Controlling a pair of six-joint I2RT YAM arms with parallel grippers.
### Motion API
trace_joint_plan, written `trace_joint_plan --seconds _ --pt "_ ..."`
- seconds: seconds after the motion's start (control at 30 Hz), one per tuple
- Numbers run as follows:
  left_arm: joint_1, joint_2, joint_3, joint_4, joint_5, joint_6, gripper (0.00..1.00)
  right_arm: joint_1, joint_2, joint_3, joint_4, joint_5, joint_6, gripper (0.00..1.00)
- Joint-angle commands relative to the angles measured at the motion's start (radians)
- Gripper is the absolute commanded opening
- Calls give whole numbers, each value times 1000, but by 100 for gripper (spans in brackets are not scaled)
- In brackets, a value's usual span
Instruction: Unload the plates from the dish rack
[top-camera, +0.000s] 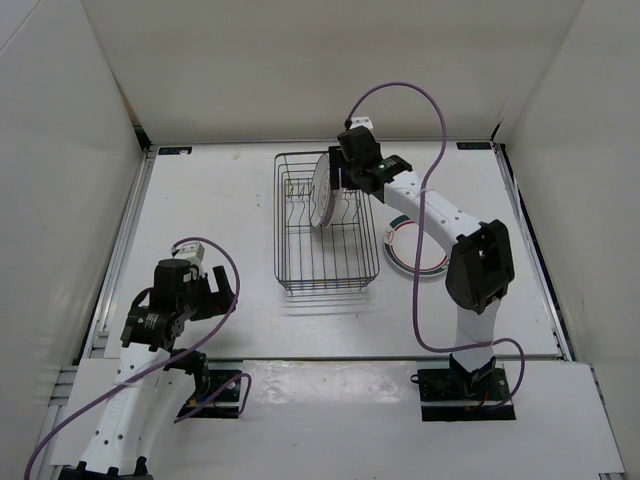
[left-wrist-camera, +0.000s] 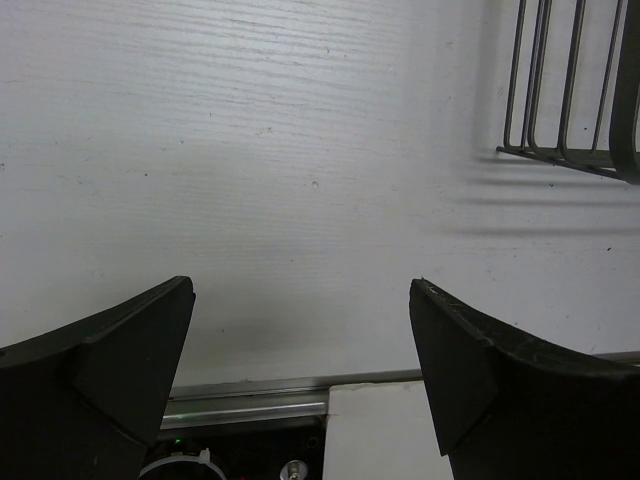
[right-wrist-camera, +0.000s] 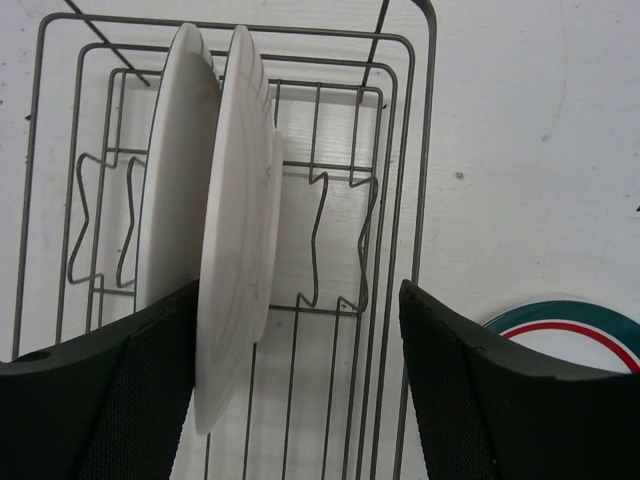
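From above: one dish rack (top-camera: 325, 288) at the table's (top-camera: 220, 200) far middle, white plates (top-camera: 322, 190) upright inside under the right gripper (top-camera: 340, 178), and one ringed plate (top-camera: 400, 258) flat beside its right edge. Left wrist: the left gripper (left-wrist-camera: 300, 300) gapes over the tabletop. Right wrist: two white plates counted, jaws spread astride the nearer rim, not clamped.

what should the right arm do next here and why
Probably close the right end effector on the plate. Its rim sits between the open fingers, close beside one of them, so a squeeze should catch it. It stands upright in the dish rack, and the second plate appears to lie just outside the gap.
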Motion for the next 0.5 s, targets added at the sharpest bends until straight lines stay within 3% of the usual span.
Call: trace_joint_plan --seconds 0.0,0.27,0.47 --pt "-5 -3 -9 15 18 1 100 20 23 63 -3 113 -17 77" --pt "-2 -6 -10 17 22 1 100 41 107 123 -8 193 -2 70" --pt "-3 -3 -9 18 25 1 100 55 164 167 3 207 12 54"
